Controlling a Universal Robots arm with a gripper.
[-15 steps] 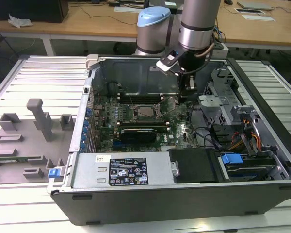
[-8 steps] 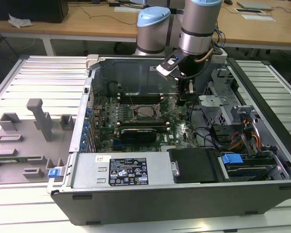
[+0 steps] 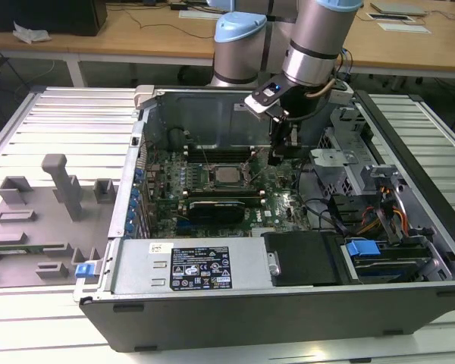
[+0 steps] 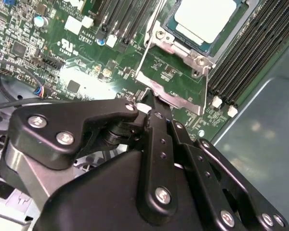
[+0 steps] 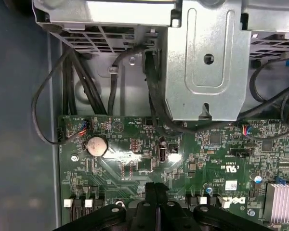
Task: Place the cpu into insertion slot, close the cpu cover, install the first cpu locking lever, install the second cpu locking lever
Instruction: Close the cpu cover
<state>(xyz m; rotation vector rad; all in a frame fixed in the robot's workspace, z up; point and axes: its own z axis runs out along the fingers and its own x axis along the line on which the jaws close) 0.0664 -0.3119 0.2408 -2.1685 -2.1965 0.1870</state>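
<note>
1. Gripper (image 4: pixel 147 98) fingers are pressed together, and I see nothing pinched between them. Its tip points down at the green board (image 5: pixel 135 163), low inside the open computer case (image 3: pixel 288 303).
2. The cpu (image 3: pixel 226 175) lies flat in the insertion slot (image 3: pixel 209 177), in the middle of the board. From the gripper it is off to the exterior view's left. It is near the gripper but not touching it.
3. The cpu cover (image 4: pixel 185 50) looks open. In the second wrist view its silver frame is tilted up off the slot toward the gripper.
4. A thin metal locking lever (image 4: pixel 145 53) runs along 1 side of the slot. The free edge of the open cpu cover comes just beside the gripper tip. I think this cover is the thing the gripper is working on.
5. Some things are hard to see:
   - The black gripper body hides the spot where the tip meets the cover edge, so I cannot tell if they touch.
   - I cannot tell if the lever is hooked down or loose.
   - The brownish-gold part of the slot is hidden under the cpu.
   - 1 edge of the cpu is cut off in the second wrist view.
6. Long black memory slots (image 4: pixel 241 62) lie next to the slot. A round silver battery (image 5: pixel 97 144) sits on the board, well apart from the gripper tip.
</note>
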